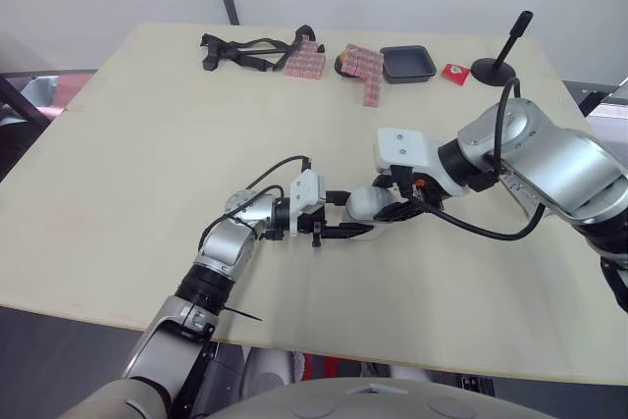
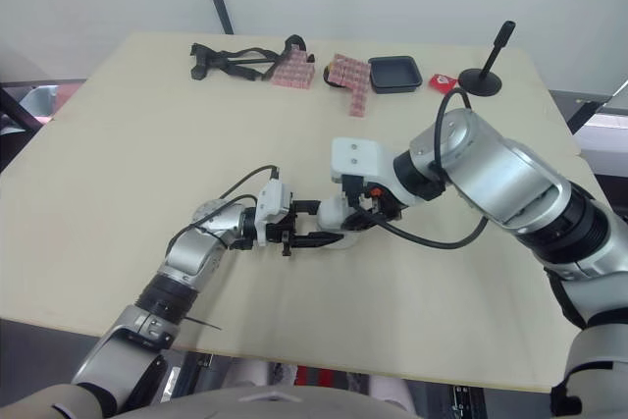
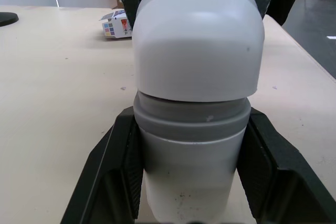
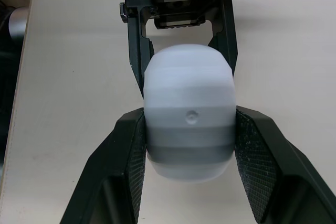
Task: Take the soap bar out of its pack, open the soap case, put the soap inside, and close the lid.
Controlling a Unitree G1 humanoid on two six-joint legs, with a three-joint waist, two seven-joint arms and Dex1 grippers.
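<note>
Two hands are clamped on one soap case (image 1: 365, 203) at mid-counter (image 1: 147, 164), and that shared hold is where trouble could start. The case appears to sit lid (image 3: 197, 40) upward. The fingers (image 3: 113, 171) of the left hand (image 1: 351, 215) flank the white base and the grey band (image 3: 191, 121) under the lid. The right hand (image 1: 397, 205) pinches the case from the opposite end, at the lid, above the band. If the right fingers bore on base and lid together, I judge that any lift would drag the whole case against the left hold, not part it. An off-axis pull would tip it. The shell looks smooth and domed, so a hard squeeze could squirt it out of one grip, or a lid letting go suddenly could skid away across the counter. The case is opaque, so I cannot tell whether the soap is inside; shutting it empty would spoil the task. The pink packs (image 1: 365, 71) lie well apart at the far edge. As to pose, the left forearm reaches forward from the near edge, its hand laid low and nearly level, pointing to the robot's right. The right arm bends in from the right side and angles downward, so its hand points back at the left one, the two meeting nose to nose at the case.
</note>
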